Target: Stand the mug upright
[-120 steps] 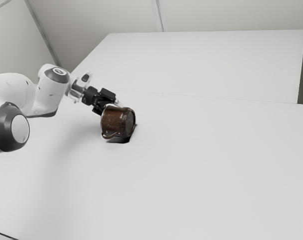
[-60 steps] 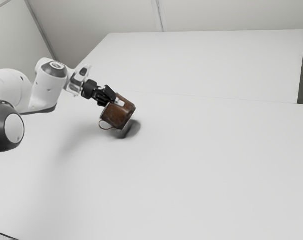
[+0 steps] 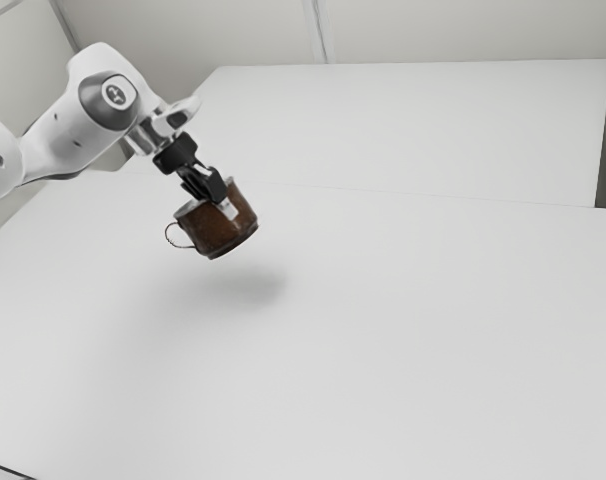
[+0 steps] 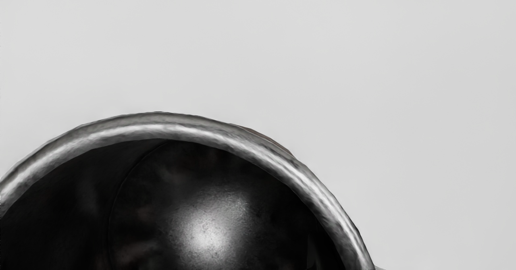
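Reaches in from the exterior view's upper left with a white arm [image 3: 63, 140], down to the black tool [image 3: 223, 203]. Pinches a mug [image 3: 215, 232] there, held up off the counter [image 3: 403, 310], above a soft shadow [image 3: 248, 288]. From left to right, shows a thin looped handle [image 3: 167, 236], then a mottled, reddish-brown body, then a base [image 3: 235, 249] angled down toward the exterior view's right. Leans, not upright, with an opening tipped up toward the exterior view's left. Offers the handle and outer wall to the exterior view; to the wrist view, gives a silvery rim [image 4: 161, 129] and a sliver of brown beyond. Looks black and glossy inside, with a thin curved line and a pale, speckled glare [image 4: 207, 233].
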Robot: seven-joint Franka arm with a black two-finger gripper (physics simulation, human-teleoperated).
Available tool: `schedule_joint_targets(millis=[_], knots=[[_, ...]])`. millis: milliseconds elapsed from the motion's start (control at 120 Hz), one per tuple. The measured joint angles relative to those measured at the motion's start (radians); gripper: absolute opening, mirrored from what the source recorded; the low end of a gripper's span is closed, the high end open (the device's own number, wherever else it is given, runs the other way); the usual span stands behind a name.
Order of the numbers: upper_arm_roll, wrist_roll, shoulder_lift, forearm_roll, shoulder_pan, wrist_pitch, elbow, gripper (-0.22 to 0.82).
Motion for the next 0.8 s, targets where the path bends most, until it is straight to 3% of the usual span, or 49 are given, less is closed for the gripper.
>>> schedule_joint_targets(millis=[142, 325, 583, 800], knots=[[-0.004, -0.063, -0.113, 0.108, -0.046, 0.042, -0.131, -0.16], [-0.061, -0.151, -0.187, 0.219, -0.063, 0.139, -0.265, -0.17], [-0.125, -0.247, -0.234, 0.26, -0.065, 0.4, -0.478, -0.17], [-0.138, -0.306, -0.246, 0.27, -0.065, 0.615, -0.602, -0.17]])
